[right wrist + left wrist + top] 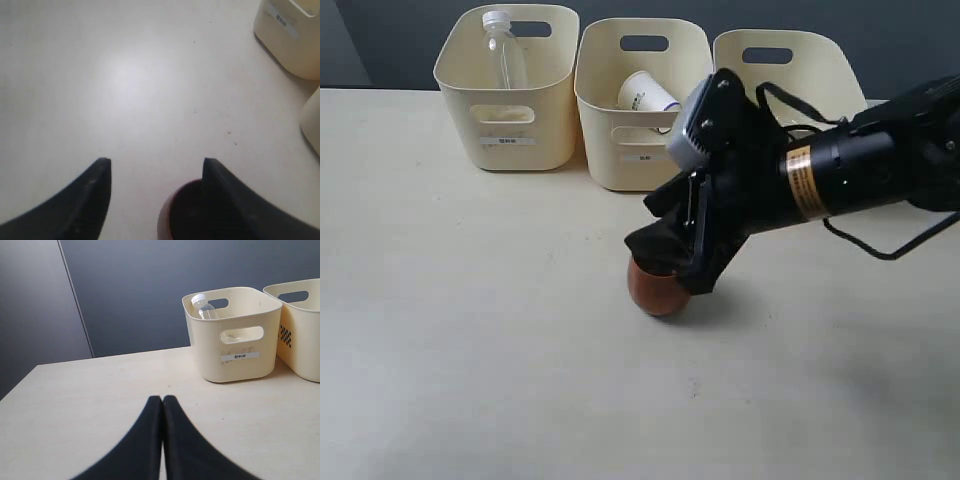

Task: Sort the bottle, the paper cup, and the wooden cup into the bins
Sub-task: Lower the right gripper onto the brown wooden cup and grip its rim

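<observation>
There are 3 cream bins in a row at the back of the table (470, 350): the left bin (465, 110), the middle bin (605, 140) and the right bin (825, 70). There is 1 bottle (503, 55), standing upright in the left bin with its white cap above the rim. The 1 paper cup (645, 93) lies on its side in the middle bin. The 1 wooden cup (655, 290) sits on the table in front of the middle bin, under the right gripper (682, 262).

The left and middle bins each carry 1 small white label on the front wall, but the dark print is too small to read. The paper cup has a small dark mark that cannot be read. The right arm has 1 yellow band (800, 182) with unreadable print. In the left wrist view, the second bin there shows 1 checkered patch (285, 335).

The right gripper's jaws stand about half open. In the right wrist view, 1 finger (235, 205) overlaps the wooden cup's dark opening and the other is clear of the cup; contact cannot be told. The left gripper (162, 401) has its jaws pressed together, holding nothing, well above the table.
</observation>
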Controlling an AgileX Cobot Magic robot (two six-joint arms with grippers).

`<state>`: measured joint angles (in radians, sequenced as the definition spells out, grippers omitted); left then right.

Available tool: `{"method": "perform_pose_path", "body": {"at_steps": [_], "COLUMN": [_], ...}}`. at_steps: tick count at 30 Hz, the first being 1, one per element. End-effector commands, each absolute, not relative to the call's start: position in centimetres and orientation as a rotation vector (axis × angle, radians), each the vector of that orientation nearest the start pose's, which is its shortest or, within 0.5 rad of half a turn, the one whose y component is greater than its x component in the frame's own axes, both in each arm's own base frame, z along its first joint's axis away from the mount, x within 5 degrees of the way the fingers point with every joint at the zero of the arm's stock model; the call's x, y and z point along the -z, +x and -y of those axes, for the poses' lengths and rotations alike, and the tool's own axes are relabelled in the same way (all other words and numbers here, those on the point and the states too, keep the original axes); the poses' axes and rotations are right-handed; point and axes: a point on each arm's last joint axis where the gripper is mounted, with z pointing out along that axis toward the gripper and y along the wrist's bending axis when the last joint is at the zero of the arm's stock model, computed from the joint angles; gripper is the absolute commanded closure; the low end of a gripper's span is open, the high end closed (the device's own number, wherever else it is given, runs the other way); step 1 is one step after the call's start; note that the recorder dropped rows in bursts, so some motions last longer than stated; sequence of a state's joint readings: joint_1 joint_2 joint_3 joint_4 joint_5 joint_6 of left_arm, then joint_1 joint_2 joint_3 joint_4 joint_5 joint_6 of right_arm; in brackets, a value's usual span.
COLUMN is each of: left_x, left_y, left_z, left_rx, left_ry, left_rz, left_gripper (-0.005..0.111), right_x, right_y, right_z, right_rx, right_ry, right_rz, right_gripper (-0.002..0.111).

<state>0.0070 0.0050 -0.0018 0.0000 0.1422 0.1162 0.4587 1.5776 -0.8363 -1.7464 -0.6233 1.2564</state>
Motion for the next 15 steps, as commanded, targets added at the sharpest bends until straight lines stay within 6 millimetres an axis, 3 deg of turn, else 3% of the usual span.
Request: {"method": "perform_pose_path", "body": {"at_steps": [1,6,15], "left_x": [-20.1,-20.1,-20.1], "left_y": [5.6,5.6,5.6], "left_z": [0.0,0.0,0.0], "left_rx": [-0.094,-0.094,-0.094], "left_ry": [0.087,0.087,0.087], "left_rz": [-1.617,-1.617,-1.617], "left_gripper": [0.107,0.107,0.107], "right_x": [-21.5,-21.4,-20.8], "right_y": [24.4,23.6,23.5], "right_z": [-19.2,-20.4,-20.1], "right_rx": [-0.591,-0.584,-0.556], "right_ry": [-1.369,-1.394,-1.362], "right_rz": [-1.822,-1.814,-1.863], "right_gripper": [0.048,0.049,0.049]}}
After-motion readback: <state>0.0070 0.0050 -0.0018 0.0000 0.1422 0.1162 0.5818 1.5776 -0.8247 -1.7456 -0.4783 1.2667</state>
